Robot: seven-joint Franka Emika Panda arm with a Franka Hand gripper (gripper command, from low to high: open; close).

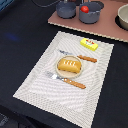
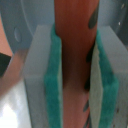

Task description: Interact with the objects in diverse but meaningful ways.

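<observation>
Two pots (image 1: 65, 8) sat far back on the pink board (image 1: 107, 27), the right pot (image 1: 90, 12) holding the tomato (image 1: 85, 8). Bread loaf (image 1: 69, 64) was on the plate (image 1: 59, 73) mid-placemat (image 1: 37, 82), cutlery (image 1: 66, 80) beside it, yellow block (image 1: 89, 44) further back. Wrist view: gripper (image 2: 76, 70) was clamped on an orange-red bar (image 2: 75, 30) between green pads (image 2: 52, 80).
</observation>
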